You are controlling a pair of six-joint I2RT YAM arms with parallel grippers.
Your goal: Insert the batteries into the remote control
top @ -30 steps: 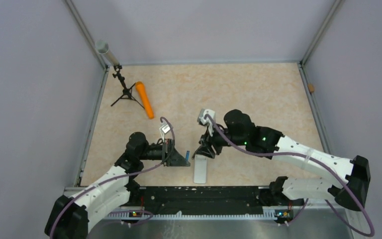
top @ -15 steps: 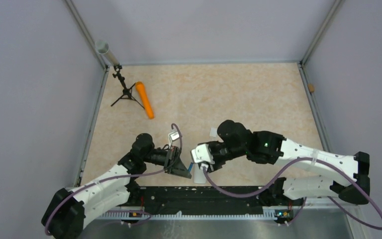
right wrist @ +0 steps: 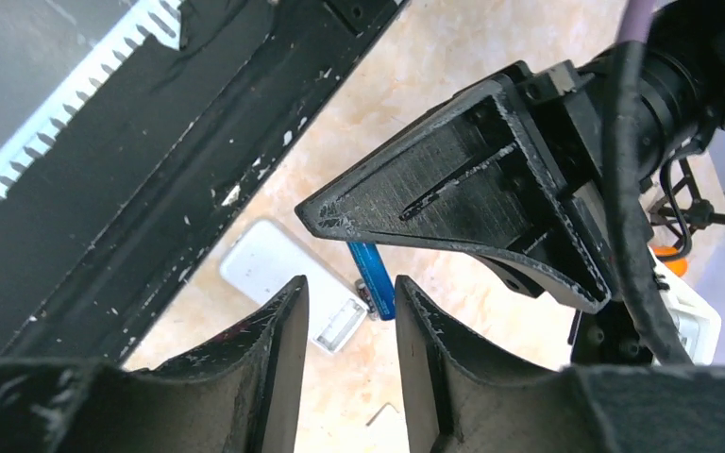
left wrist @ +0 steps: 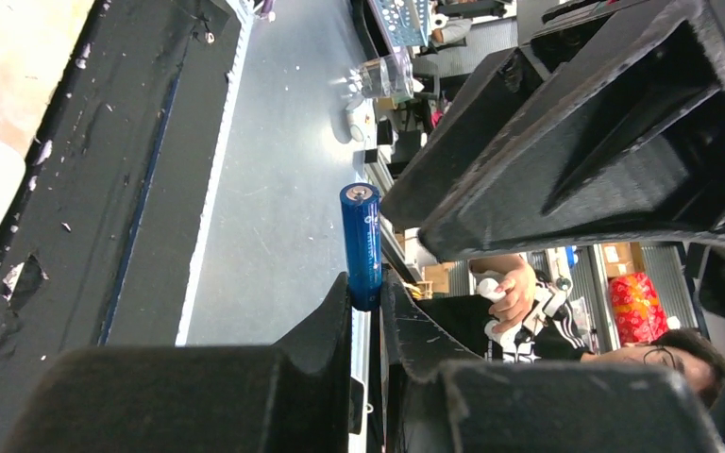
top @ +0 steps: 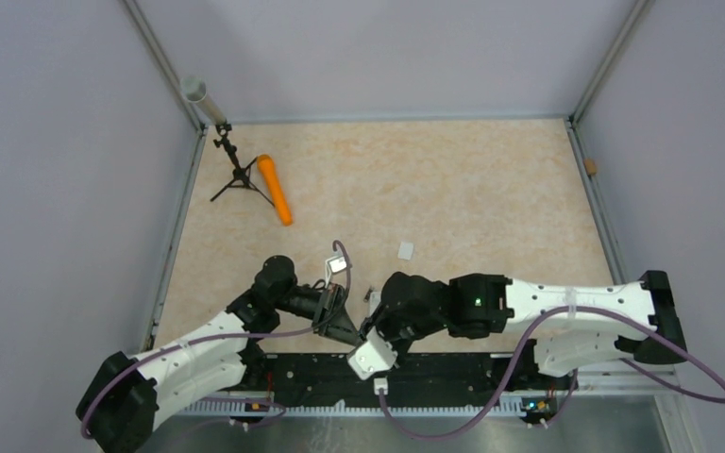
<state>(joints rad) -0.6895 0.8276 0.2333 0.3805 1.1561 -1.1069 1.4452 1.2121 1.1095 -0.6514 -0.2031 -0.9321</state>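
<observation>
Both arms have swung to the counter's (top: 453,189) near edge, beside the remote control (right wrist: 264,264). The left hand (left wrist: 365,288) pinches the blue battery (left wrist: 362,241). The right hand (right wrist: 349,293) is half spread and empty, so a handover seems imminent.

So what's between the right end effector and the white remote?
The blue battery, pinched in the left end effector; the right wrist view shows it.

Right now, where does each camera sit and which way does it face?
Top external: high behind the arms, looking down at the table; both arms show.
Left wrist: looks along the left gripper, which pinches the blue battery.
Right wrist: looks through the open right gripper at the remote control.
Both wrist views share the blue battery.
</observation>
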